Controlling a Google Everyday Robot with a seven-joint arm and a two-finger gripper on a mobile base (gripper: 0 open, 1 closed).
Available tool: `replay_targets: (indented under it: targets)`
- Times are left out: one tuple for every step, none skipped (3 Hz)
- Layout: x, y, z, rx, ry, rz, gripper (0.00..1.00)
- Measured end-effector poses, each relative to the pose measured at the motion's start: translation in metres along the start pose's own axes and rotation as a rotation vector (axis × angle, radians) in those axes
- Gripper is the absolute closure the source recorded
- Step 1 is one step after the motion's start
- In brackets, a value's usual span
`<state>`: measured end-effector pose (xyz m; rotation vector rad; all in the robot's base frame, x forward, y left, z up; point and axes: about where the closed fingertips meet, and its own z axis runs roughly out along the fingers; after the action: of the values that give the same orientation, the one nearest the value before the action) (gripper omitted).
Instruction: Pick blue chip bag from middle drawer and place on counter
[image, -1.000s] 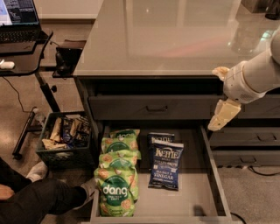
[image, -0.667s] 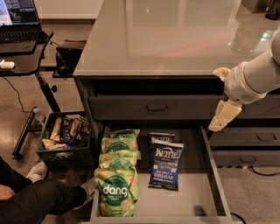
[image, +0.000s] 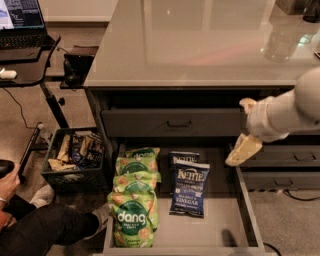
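The blue chip bag (image: 189, 189) lies flat in the open middle drawer (image: 220, 222), just beside a row of green bags (image: 134, 200). The gripper (image: 243, 149) hangs above the drawer's right side. It's spread open.

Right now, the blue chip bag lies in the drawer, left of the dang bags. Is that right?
No: the camera view shows the blue chip bag right of the dang bags; the gripper hovers over the right wall of the drawer.
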<state>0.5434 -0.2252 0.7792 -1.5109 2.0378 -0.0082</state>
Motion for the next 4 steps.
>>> replay_targets:
  targets:
    - [0.024, 0.020, 0.055, 0.024, -0.014, 0.108, 0.00]
    - [0.036, 0.019, 0.098, 0.076, -0.066, 0.154, 0.00]
    - [0.049, 0.023, 0.141, 0.069, -0.115, 0.178, 0.00]
    - [0.049, 0.023, 0.141, 0.069, -0.115, 0.178, 0.00]
